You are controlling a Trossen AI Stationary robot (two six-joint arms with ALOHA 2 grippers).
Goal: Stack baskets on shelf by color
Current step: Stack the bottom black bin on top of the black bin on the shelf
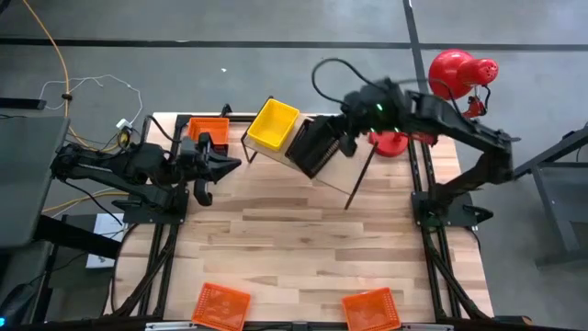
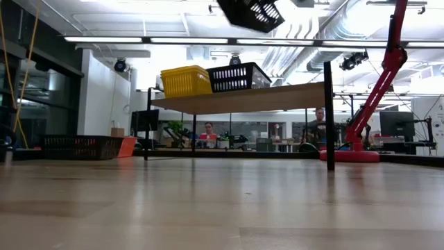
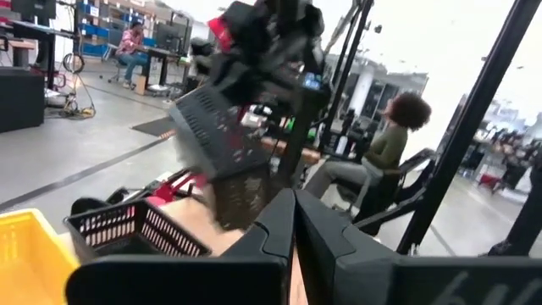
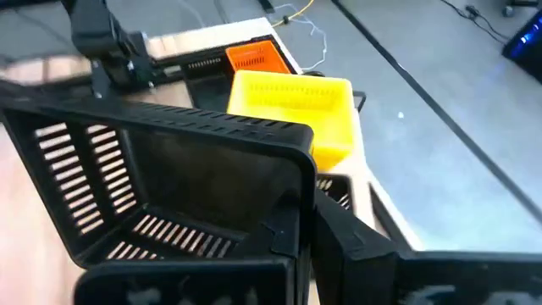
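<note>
My right gripper (image 1: pixel 342 138) is shut on a black basket (image 1: pixel 312 147) and holds it tilted in the air above the shelf (image 2: pixel 277 97). On the shelf a yellow basket (image 2: pixel 186 81) and another black basket (image 2: pixel 239 76) rest on their bottoms side by side. The held basket (image 2: pixel 251 12) hangs over that black one. Beside the shelf, an orange basket (image 1: pixel 209 129) and a black one (image 2: pixel 80 146) sit on the table. My left gripper (image 1: pixel 219 165) is shut, touches nothing, and hovers next to the orange basket. My right gripper holds the black basket by one wall at its rim (image 4: pixel 292 212), one finger inside the basket and one finger (image 4: pixel 347 241) outside. The basket is lifted clear and tilted, its open side toward the wrist camera.
Two more orange baskets (image 1: pixel 220 305) (image 1: pixel 372 308) lie at the table's near edge. A red desk lamp (image 1: pixel 459 72) stands behind the right arm, its base (image 1: pixel 390 142) by the shelf. People sit in the room beyond. Bare planks span the table's middle.
</note>
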